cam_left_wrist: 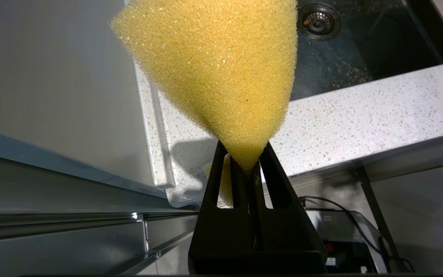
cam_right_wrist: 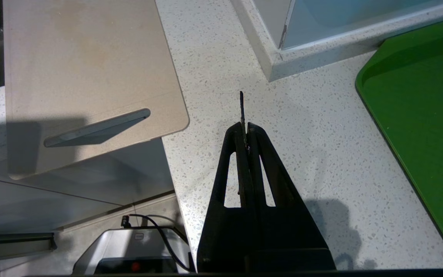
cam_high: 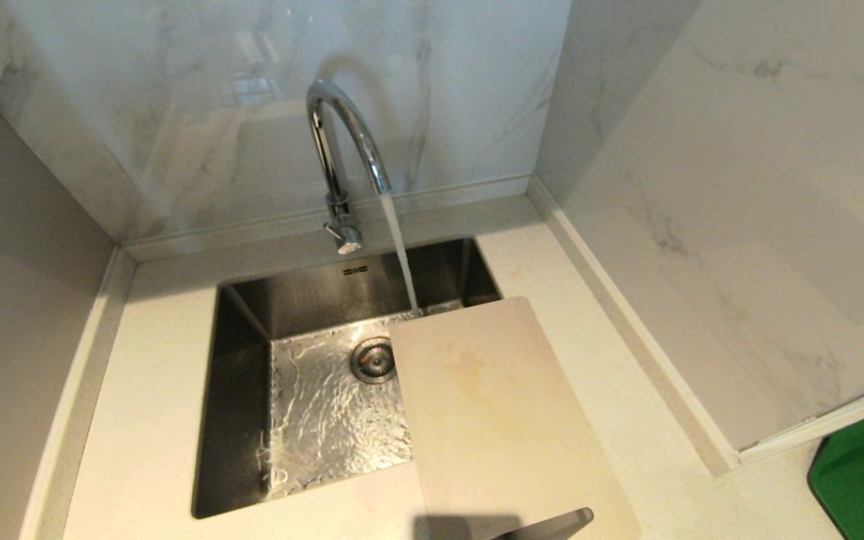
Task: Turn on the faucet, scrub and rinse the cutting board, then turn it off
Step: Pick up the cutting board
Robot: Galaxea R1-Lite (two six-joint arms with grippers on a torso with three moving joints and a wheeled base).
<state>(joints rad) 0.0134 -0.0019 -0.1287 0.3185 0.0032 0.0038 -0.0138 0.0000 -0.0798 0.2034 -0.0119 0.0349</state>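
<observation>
Water ran from the faucet (cam_high: 342,157), a chrome gooseneck standing behind the sink (cam_high: 237,420), and the stream (cam_high: 400,251) fell just past the far edge of the cutting board (cam_high: 499,420). The board lay partly across the sink's right side and partly on the speckled counter (cam_high: 147,420), its slot handle at the near end overhanging the counter's front edge, a faint yellowish stain near its middle. Rippling water covered the basin floor around the drain strainer (cam_high: 373,360).

Neither arm showed in the head view. The left tool (cam_left_wrist: 246,163) was clamped tight on a yellow sponge (cam_left_wrist: 214,65), held above the counter's front edge near the sink. The right tool (cam_right_wrist: 244,129) was closed with nothing in its grip, hanging over the counter between the board's handle end and a green tray (cam_right_wrist: 429,127).
</observation>
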